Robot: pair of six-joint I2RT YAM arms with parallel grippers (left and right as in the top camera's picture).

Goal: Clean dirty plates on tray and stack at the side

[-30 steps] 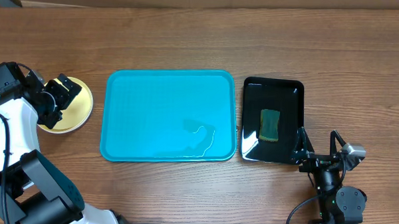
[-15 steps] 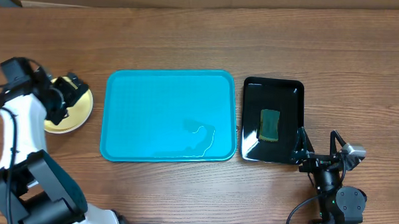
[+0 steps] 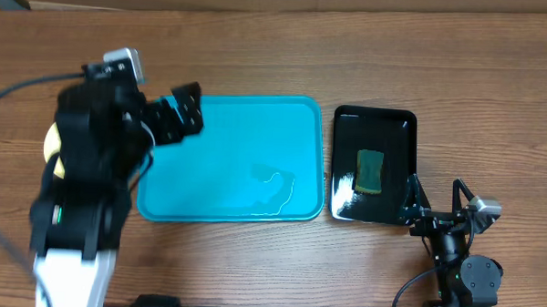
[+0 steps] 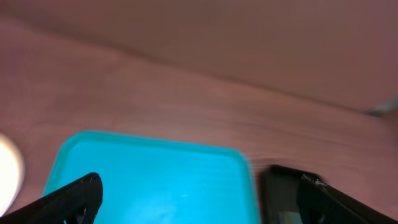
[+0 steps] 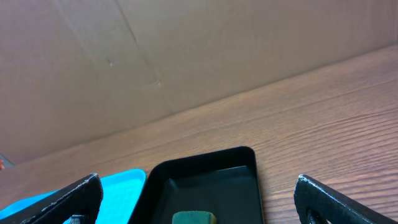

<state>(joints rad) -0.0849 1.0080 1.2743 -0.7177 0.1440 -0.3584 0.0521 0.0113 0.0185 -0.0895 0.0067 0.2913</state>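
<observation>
Looked across the wooden table [image 3: 259, 53] and found the tray [image 3: 229, 134] at its middle, bare of any plate, carrying only a thin wet streak [image 3: 274, 185] toward its near right corner. Judged the clearing and wiping largely finished on that showing. Saw the left arm [image 3: 81, 192] raised high over the tray's left edge, hiding nearly all of the spot beside it. Made out just one pale yellow sliver of the plates [image 3: 51, 146] past the arm, on the table left of the tray; could not count the stack or check it for smears. Noted the black tray [image 3: 397, 130] just right of the turquoise one, with a green sponge [image 3: 370, 171] lying inside. Found the left gripper [image 4: 199, 186] spread wide, gripping nothing, above the tray's far left corner. Found the right gripper [image 5: 198, 183] equally wide and empty, parked near the black tray's near edge. Reckoned little left beyond confirming the stack. Read no brand, label or lettering anywhere; left wrist view too blurred to help.
</observation>
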